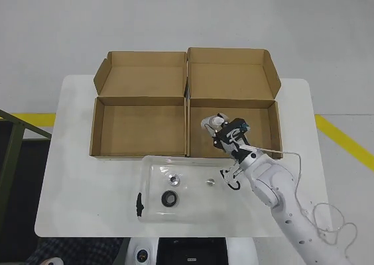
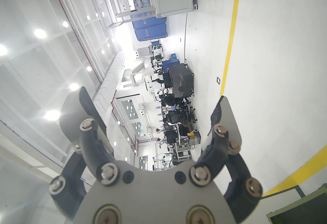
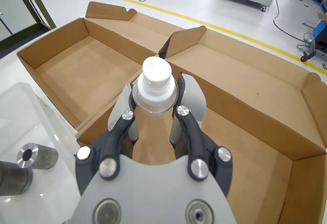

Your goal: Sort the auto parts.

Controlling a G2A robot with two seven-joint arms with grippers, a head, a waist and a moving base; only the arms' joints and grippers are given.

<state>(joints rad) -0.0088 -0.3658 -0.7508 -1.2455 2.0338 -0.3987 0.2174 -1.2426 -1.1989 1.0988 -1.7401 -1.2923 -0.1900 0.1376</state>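
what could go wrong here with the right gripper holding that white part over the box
1. The right gripper clasps the white part only at its fingertips, on a smooth clear collar, so the part might slip or tilt.
2. The part hangs near the wall where the right box meets the left box; released here, it might clip that wall or bounce into the wrong box.
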